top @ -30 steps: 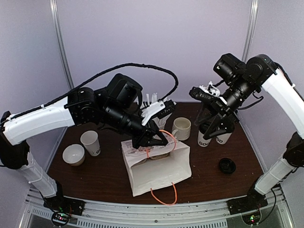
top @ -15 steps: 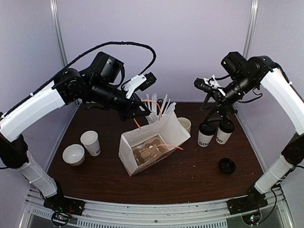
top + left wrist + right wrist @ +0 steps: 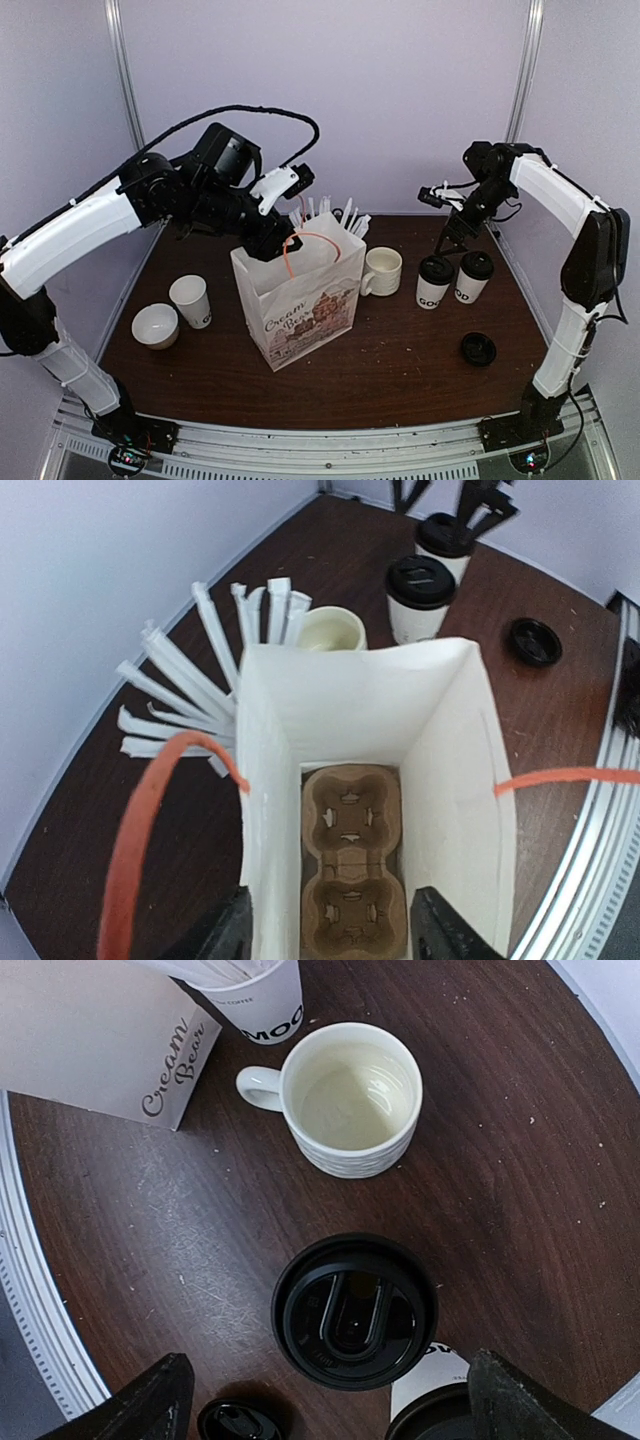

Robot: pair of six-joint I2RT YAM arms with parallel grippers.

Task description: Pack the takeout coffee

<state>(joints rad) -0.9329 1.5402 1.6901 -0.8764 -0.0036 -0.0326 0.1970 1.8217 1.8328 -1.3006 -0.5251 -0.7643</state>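
Scuffed dark-brown tabletop [image 3: 420,362], pale lilac walls [image 3: 400,100]; left end effector [image 3: 335,935] and right end effector [image 3: 328,1388] both spread wide, empty.

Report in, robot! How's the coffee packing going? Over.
Both pincers open: left pincer above the bag, right pincer above the lidded cups. Both on the table, none packed. Bag upright, carrier empty. Cream mug close beside them.

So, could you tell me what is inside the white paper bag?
A brown cardboard cup carrier lies at the bottom of the paper bag, its slots empty. Anything beneath it is covered.
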